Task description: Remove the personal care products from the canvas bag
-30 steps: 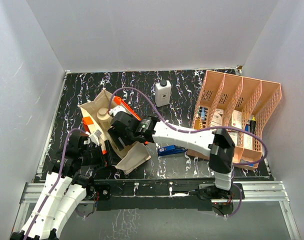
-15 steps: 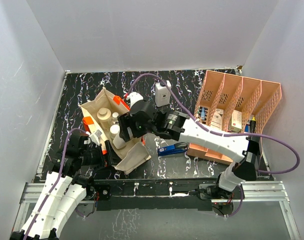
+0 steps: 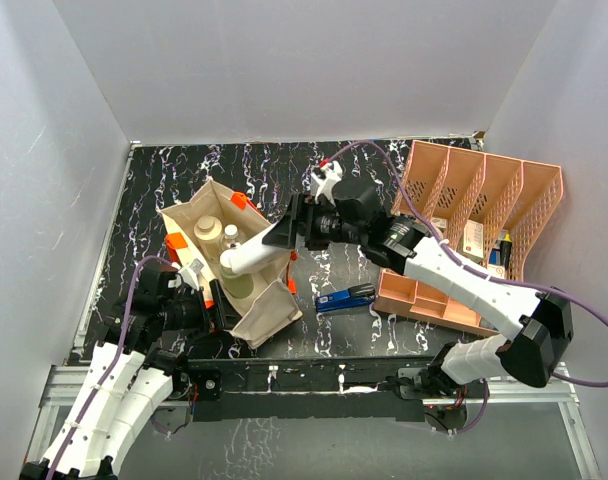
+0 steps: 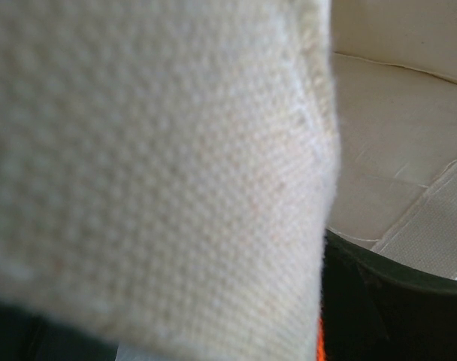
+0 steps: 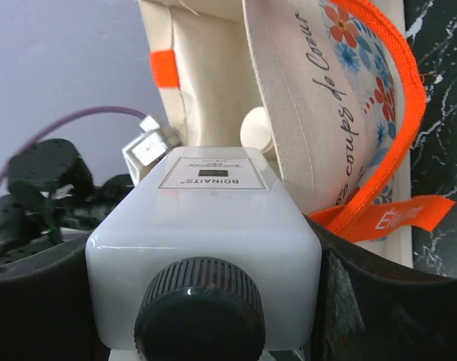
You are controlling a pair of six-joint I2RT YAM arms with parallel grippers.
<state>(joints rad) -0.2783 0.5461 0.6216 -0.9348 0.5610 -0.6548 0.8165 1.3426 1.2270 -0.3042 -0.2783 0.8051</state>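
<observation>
The canvas bag (image 3: 266,318) lies open at the table's left, its orange handle (image 5: 397,113) and flower print close in the right wrist view. My right gripper (image 3: 290,232) (image 5: 206,289) is shut on a white squarish bottle with a black cap (image 3: 252,256) (image 5: 206,218), held tilted over the bag's mouth. Inside the bag are a cream cylinder (image 3: 209,232), a small pale bottle (image 3: 232,236) and an olive-tan cylinder (image 3: 244,287). My left gripper (image 3: 204,298) sits at the bag's near edge. Canvas (image 4: 153,173) fills its view, with one dark finger (image 4: 379,308) far to the right.
A salmon-pink divided organizer (image 3: 532,205) with small cartons stands at the right. A blue-black stapler (image 3: 346,298) lies between it and the bag. My right arm stretches across the middle of the table, trailing a purple cable (image 3: 414,215). White walls close in the table.
My right gripper has drawn back out of the bag toward the back of the table, bringing the white bottle up with it. The left arm has stayed put.
</observation>
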